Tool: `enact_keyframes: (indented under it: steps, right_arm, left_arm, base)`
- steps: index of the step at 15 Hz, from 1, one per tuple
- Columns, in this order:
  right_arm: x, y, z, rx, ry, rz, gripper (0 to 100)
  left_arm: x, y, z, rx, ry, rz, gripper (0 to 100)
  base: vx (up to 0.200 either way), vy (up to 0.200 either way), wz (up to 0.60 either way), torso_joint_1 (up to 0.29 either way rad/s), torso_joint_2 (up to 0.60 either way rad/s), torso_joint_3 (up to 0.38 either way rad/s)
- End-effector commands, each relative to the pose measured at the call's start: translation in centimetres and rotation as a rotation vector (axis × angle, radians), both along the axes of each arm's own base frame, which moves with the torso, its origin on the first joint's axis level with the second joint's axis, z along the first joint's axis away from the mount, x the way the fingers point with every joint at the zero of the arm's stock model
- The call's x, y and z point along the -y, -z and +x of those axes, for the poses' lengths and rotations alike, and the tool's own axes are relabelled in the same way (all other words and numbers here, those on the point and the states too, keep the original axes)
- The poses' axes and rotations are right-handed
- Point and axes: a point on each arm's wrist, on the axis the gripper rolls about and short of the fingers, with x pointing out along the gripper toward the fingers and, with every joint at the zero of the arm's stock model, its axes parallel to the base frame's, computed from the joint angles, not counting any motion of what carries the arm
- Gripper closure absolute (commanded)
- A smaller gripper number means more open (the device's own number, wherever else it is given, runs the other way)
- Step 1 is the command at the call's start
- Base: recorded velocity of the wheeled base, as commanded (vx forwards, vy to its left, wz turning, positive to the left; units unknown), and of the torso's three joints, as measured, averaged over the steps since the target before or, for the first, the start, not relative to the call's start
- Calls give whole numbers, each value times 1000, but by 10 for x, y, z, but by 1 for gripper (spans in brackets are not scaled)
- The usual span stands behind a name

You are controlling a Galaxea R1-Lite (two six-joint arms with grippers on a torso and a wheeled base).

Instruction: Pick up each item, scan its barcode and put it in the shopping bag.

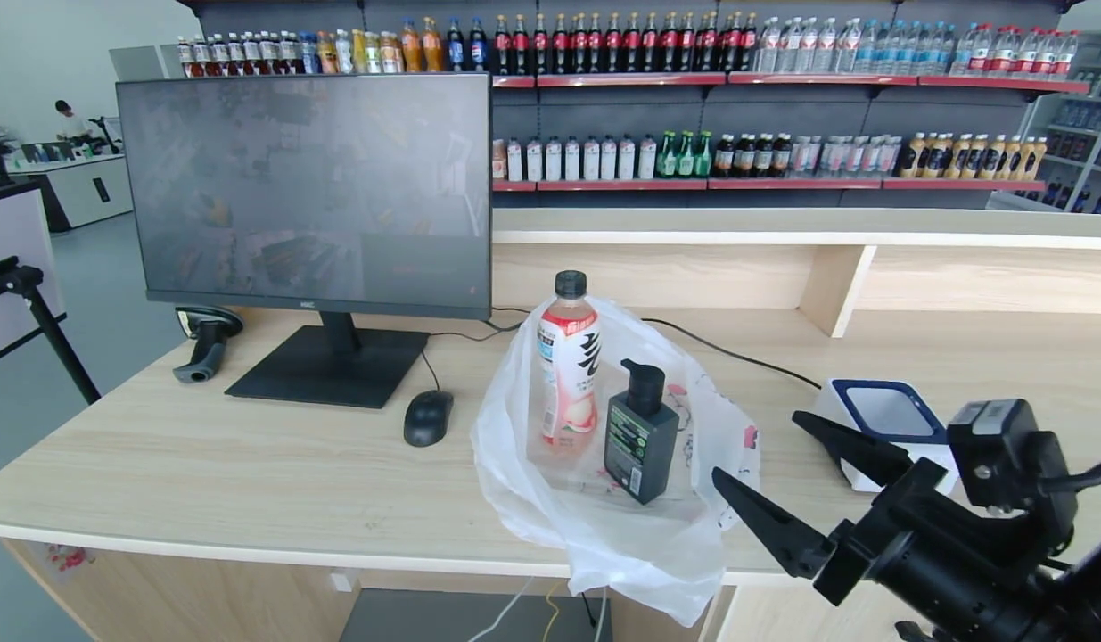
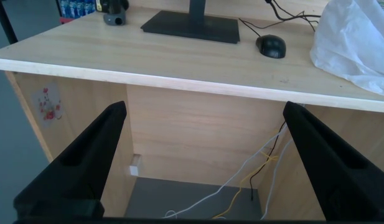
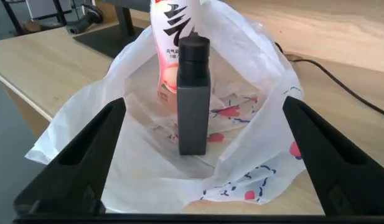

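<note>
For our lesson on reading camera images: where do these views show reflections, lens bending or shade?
Head view: the monitor carries dim patches, perhaps reflections, and the counter bows along its front edge. Left wrist view: shade under the counter. Right wrist view: the pump bottle shows a dark side.

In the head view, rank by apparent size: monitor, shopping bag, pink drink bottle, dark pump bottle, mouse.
Largest first:
monitor
shopping bag
pink drink bottle
dark pump bottle
mouse
The monitor stands farther back, yet looks largest.
</note>
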Motion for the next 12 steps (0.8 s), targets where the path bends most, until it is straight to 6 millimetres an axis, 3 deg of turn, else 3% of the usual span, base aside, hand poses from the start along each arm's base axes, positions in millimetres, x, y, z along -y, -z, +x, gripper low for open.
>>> enact_keyframes:
  steps: [1,6,8,12]
  right_arm:
    - [28,-21,-29,106,28,81,0]
    - [54,-49,-64,261,23,218,0]
    - [62,-44,-75,229,22,158,0]
    - [91,-5,-115,31,5,-32,0]
  left_arm:
    - [0,0,0,1,0,0,0]
    - [0,0,0,-1,0,0,0]
    - [0,0,0,-1,0,0,0]
    - [0,0,0,1,0,0,0]
  base:
    - [0,0,0,0,0,0]
    - [0,0,0,0,0,0]
    - [0,0,0,0,0,0]
    - [0,0,0,0,0,0]
